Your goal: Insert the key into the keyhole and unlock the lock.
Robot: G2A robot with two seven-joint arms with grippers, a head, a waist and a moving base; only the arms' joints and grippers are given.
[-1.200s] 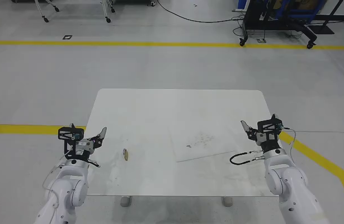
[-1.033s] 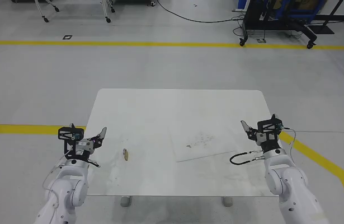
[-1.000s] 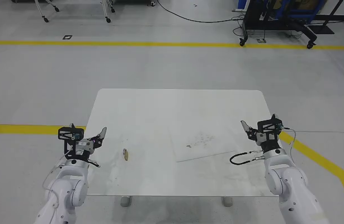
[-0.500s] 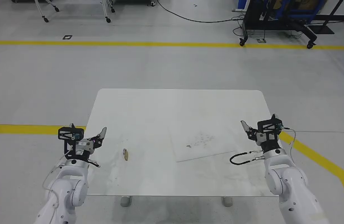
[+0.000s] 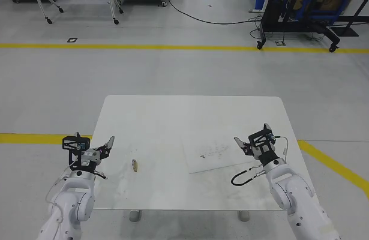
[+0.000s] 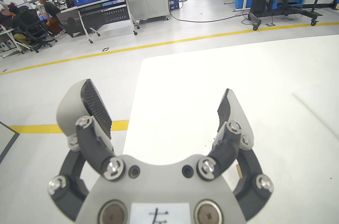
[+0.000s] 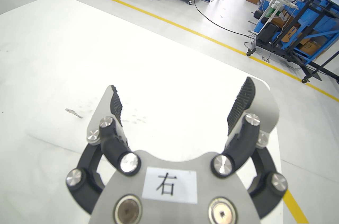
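On the table [image 5: 172, 120], key [image 7: 74, 113] lies near the released right pincer [image 7: 180, 84]; left pincer [image 6: 157, 87] likewise released.

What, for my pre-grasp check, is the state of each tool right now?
Left tool: open, holding nothing.
Right tool: open, holding nothing.

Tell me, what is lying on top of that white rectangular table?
A small brass-coloured lock and a thin silver metal key lie apart on the white table, among faint dark scuffs. The tabletop under the right arm is covered.
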